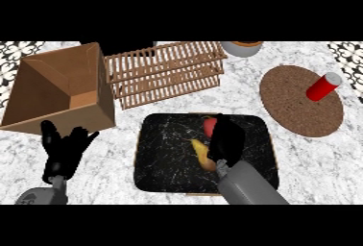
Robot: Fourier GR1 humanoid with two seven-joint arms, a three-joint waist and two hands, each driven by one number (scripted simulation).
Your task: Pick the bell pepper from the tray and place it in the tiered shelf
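- Lower left of the frame: the left hand (62,153) rested open, fingers up, above the marble bench (312,163).
- Centre: the right hand (227,139) hung over the black tray (163,158), its fingers turned down against the red bell pepper (210,126); whether they gripped it could not be told.
- Upper centre: the wooden tiered shelf (166,72).

I can read no text, label, brand, number or sign anywhere in my head view. The red can (323,87) on the cork mat (297,103) shows a plain side to me, and the cardboard box (60,91) carries no print that I can make out.
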